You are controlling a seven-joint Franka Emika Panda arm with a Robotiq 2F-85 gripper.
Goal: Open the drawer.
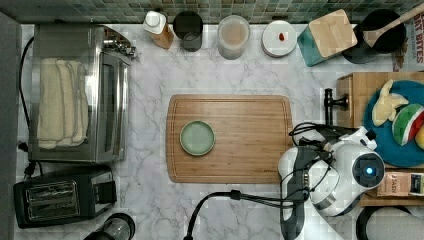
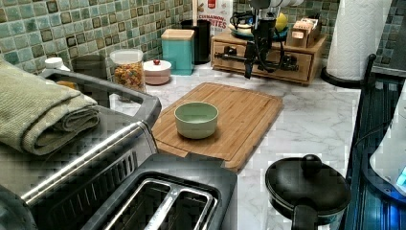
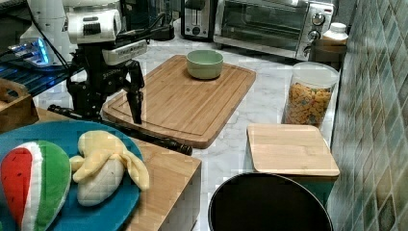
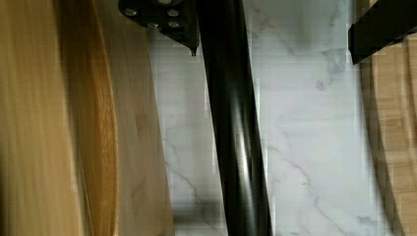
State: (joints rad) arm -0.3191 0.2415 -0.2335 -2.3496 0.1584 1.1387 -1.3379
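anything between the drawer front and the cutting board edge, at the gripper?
Wrist view: bare marble counter between the drawer front and the cutting board, crossed only by the black bar handle, which runs between the open gripper fingers.

White marble counter (image 1: 150, 200) – green mosaic tile wall (image 2: 72, 28) behind it.
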